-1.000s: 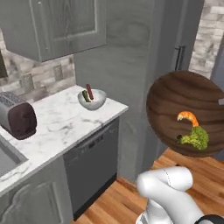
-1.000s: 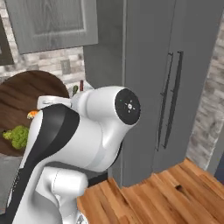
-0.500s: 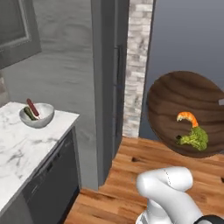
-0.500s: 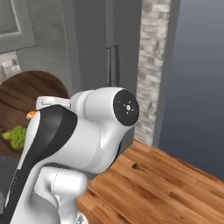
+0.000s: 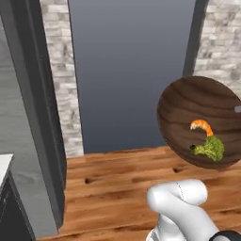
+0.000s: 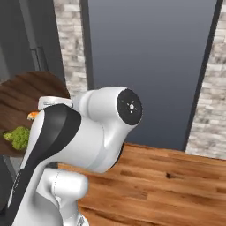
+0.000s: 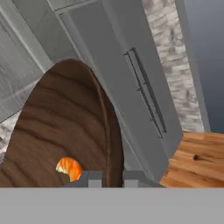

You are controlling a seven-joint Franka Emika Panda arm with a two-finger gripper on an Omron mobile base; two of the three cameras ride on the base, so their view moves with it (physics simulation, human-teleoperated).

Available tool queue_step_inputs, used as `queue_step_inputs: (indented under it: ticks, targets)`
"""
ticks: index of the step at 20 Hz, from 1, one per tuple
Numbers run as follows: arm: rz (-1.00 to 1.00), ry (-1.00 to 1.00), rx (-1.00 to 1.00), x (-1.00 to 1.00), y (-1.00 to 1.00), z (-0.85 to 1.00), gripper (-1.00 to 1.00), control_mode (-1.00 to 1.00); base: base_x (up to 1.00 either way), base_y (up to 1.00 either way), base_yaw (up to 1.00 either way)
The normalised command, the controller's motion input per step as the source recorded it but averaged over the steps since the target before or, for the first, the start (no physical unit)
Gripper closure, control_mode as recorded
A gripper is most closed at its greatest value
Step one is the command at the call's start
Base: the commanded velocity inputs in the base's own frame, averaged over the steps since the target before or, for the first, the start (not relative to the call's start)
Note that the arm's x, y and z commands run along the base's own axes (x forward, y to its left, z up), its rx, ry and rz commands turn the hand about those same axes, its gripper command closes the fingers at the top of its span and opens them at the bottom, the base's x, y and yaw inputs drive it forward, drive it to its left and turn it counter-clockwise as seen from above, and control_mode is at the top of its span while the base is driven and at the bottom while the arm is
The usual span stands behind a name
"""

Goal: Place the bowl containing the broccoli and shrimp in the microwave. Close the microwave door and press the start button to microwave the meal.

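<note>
Two bits of food, the shrimp (image 5: 201, 125) and the broccoli (image 5: 210, 148), ride in the bowl (image 5: 200, 103), which my claw (image 7: 113, 176) seems clamped on at the rim. I'd keep it level while I drive toward the microwave.

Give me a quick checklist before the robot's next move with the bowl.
1. Bowl held up off the floor: ok.
2. Shrimp in the bowl: ok.
3. Broccoli in the bowl beside the shrimp: ok.
4. Gripper fingers straddling the bowl rim: ok, seen in the hand view.
5. Microwave in view and door open: cannot tell.
6. Wood floor ahead free of obstacles: ok.
</note>
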Motion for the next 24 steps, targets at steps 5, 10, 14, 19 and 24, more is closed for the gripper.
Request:
queue_step_inputs:
  ticks: [5, 10, 14, 19, 24]
  targets:
    - [0.0, 0.0, 0.0, 0.0, 0.0, 0.0, 1.0, 1.0, -0.67, -0.27, -0.65]
    - [0.0, 0.0, 0.0, 0.0, 0.0, 0.0, 1.0, 1.0, -1.0, -0.36, -0.54]
    - [0.0, 0.0, 0.0, 0.0, 0.0, 0.0, 1.0, 1.0, -0.8, -0.36, -0.6]
    - [0.0, 0.0, 0.0, 0.0, 0.0, 0.0, 1.0, 1.0, -0.14, -0.49, -0.7]
    - [0.0, 0.0, 0.0, 0.0, 0.0, 0.0, 1.0, 1.0, 0.02, -0.39, -0.79]
